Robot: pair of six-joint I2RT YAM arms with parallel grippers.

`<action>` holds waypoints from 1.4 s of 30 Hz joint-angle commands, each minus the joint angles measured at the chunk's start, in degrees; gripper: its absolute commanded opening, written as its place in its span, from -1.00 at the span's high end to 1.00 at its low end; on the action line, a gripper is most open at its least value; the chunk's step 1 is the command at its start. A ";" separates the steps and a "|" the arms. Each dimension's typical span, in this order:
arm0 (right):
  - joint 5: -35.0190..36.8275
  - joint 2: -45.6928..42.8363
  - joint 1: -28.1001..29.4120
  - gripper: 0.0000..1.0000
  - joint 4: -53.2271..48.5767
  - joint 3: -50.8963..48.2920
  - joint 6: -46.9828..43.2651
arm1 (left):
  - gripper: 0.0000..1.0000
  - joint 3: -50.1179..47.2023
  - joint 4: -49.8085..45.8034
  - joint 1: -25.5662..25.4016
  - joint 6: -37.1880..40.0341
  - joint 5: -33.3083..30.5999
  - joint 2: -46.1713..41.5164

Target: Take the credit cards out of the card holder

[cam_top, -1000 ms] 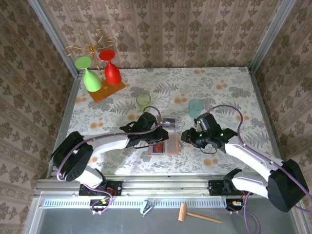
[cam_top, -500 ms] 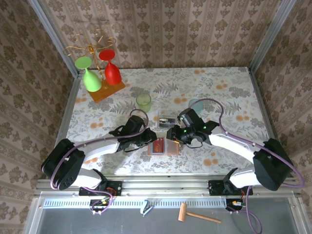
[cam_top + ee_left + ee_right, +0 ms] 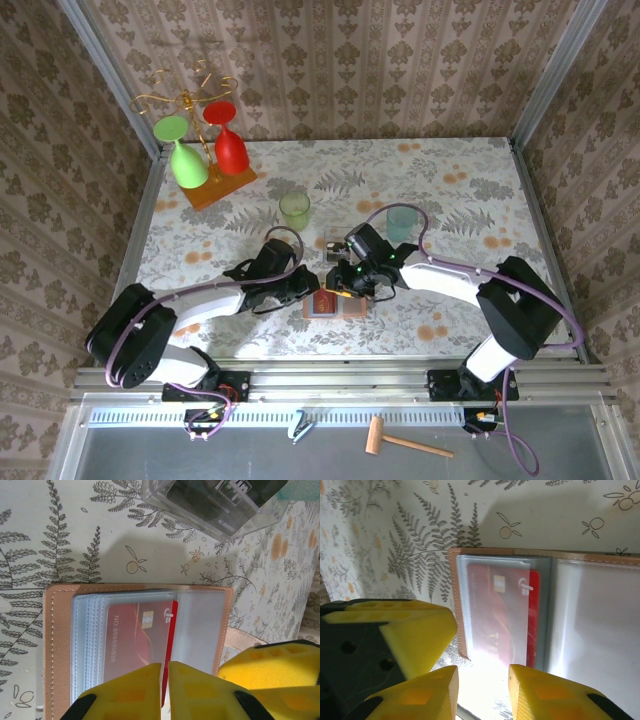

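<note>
Left gripper has its two yellow fingers almost pressed together, with just a thin slit between them. It sits at one edge of the card holder, right over the red card. A strip of that card sticks out of its clear pocket. I cannot tell if the fingers pinch the card. The card holder lies open and flat on the flowery table. Right gripper is at the card holder too, just beside the left one. Its fingers are apart, with nothing between them. Near the card holder sits a clear box with something dark inside. Further back stand a green cup and a blue cup
</note>
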 commanded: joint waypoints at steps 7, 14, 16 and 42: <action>-1.80 3.25 0.33 0.42 2.25 0.82 -0.54 | 0.76 -0.45 1.21 0.16 0.60 1.77 3.04; -2.01 4.41 0.33 0.48 3.14 0.46 -0.63 | 0.77 -0.85 1.50 0.04 0.40 1.43 3.39; -1.89 4.72 0.32 0.49 3.13 0.37 -0.74 | 0.77 -0.98 1.46 0.02 0.44 1.33 3.39; -0.63 6.49 -0.10 0.59 1.46 1.32 -2.52 | 0.78 1.08 -1.32 -0.58 1.67 0.54 5.49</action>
